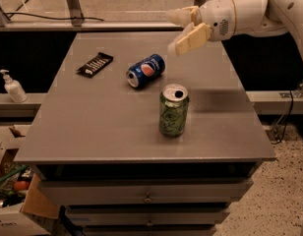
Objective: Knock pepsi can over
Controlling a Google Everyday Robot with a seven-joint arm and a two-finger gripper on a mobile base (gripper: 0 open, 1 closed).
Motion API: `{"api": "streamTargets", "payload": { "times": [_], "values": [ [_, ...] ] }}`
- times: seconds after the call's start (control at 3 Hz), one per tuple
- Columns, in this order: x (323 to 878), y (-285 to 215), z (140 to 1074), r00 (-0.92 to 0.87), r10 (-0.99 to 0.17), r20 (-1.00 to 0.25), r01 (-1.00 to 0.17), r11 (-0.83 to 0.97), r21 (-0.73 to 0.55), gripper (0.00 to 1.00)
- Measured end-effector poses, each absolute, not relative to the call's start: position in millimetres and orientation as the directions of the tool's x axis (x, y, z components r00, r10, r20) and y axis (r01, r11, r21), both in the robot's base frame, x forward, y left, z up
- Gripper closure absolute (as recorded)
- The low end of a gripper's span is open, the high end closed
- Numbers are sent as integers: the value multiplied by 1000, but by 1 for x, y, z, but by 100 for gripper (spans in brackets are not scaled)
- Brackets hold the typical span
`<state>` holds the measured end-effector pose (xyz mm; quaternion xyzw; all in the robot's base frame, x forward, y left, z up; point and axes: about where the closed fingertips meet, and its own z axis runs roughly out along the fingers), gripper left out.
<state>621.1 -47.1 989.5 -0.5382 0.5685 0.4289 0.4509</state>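
Hovering pincer: fingers seen spread, nothing held, raised beyond the green can.
pepsi can: laid on its side on the table, just behind-left of the green can.

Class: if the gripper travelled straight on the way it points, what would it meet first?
Likely nothing on the table; it would pass above the pepsi can, lying on its side down-left of the raised open gripper, though depth is unclear.

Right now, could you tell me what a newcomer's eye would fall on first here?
The dark blue aluminium pepsi can lies on its side on the grey table. An upright green drink can stands in front of it, apart. The cream two-finger gripper hangs open above the far right side, holding nothing.
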Motion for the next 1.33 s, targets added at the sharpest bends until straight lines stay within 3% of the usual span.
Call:
{"api": "streamTargets", "payload": {
  "times": [1.0,1.33],
  "values": [
    [696,-137,947,-64,-324,-944,-935,349,-57,0],
    [698,-140,948,-64,-325,-944,-932,357,-60,0]
  ]
}}
